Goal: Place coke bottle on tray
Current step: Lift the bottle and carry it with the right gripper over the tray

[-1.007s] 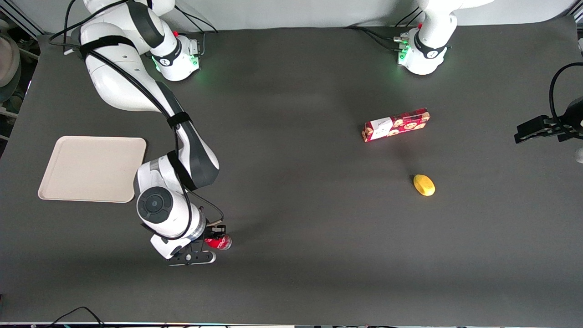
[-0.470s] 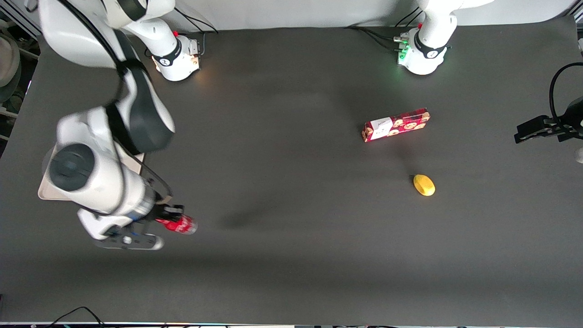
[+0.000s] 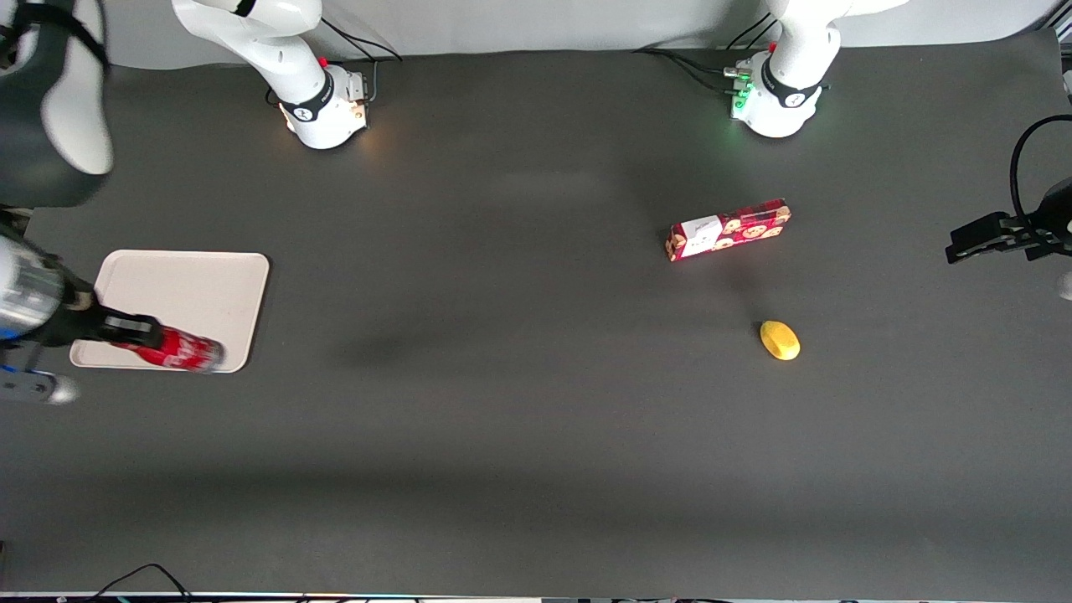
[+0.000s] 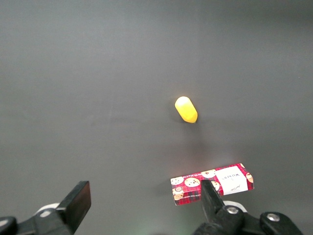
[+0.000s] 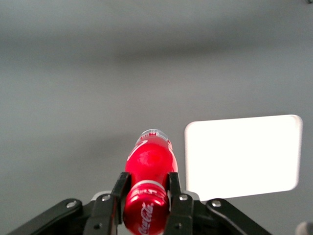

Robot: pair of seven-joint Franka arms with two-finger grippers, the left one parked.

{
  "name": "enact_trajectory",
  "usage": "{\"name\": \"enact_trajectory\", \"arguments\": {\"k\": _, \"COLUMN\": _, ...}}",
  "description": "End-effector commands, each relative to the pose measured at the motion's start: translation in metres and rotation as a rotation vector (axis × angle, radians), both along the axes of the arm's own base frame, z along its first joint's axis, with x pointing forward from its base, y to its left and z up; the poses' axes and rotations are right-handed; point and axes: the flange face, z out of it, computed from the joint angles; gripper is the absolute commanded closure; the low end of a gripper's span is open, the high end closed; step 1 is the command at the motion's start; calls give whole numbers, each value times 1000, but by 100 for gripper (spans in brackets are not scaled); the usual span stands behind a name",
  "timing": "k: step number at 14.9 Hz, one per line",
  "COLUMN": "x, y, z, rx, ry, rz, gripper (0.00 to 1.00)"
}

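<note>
My right gripper [image 3: 126, 331] is shut on the coke bottle [image 3: 180, 352], a slim red bottle with white script. It holds the bottle by the cap end, lifted and tilted, above the mat beside the beige tray [image 3: 180, 289]. In the right wrist view the two fingers [image 5: 120, 188] clamp the bottle's neck just under the red cap [image 5: 145, 210]. There the bottle [image 5: 149, 161] points away from the camera. The tray [image 5: 242, 156] lies below, beside the bottle.
A red cookie box [image 3: 727, 229] and a yellow lemon-like object [image 3: 780, 340] lie toward the parked arm's end of the table; both show in the left wrist view, box [image 4: 212, 183] and lemon [image 4: 186, 109]. The tray sits near the working arm's end of the dark mat.
My gripper has carried the bottle off the mat, up and sideways toward the working arm's end, still beside the tray. The bottle stays gripped throughout.
</note>
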Motion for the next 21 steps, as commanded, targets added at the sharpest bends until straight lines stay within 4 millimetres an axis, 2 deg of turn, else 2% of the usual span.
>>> {"name": "enact_trajectory", "arguments": {"k": 1, "x": -44, "y": -99, "z": 3, "rx": -3, "ry": 35, "rz": 72, "gripper": 100}}
{"name": "enact_trajectory", "arguments": {"k": 4, "x": -78, "y": -181, "z": -5, "rx": -9, "ry": 15, "rz": 132, "gripper": 100}}
{"name": "enact_trajectory", "arguments": {"k": 5, "x": -93, "y": -207, "z": -16, "rx": -11, "ry": 4, "rz": 154, "gripper": 100}}
{"name": "enact_trajectory", "arguments": {"k": 7, "x": -121, "y": -244, "z": -44, "rx": -2, "ry": -29, "rz": 169, "gripper": 100}}
{"name": "enact_trajectory", "arguments": {"k": 8, "x": -151, "y": -286, "z": -71, "rx": -6, "ry": -53, "rz": 209, "gripper": 100}}
{"name": "enact_trajectory", "arguments": {"k": 12, "x": -195, "y": -353, "z": -110, "rx": 38, "ry": -95, "rz": 267, "gripper": 100}}
{"name": "enact_trajectory", "arguments": {"k": 14, "x": -207, "y": -364, "z": -140, "rx": 24, "ry": -108, "rz": 286, "gripper": 100}}
{"name": "enact_trajectory", "arguments": {"k": 17, "x": -214, "y": -375, "z": -181, "rx": -1, "ry": -91, "rz": 318, "gripper": 100}}
{"name": "enact_trajectory", "arguments": {"k": 21, "x": -219, "y": -401, "z": -218, "rx": 42, "ry": -126, "rz": 339, "gripper": 100}}
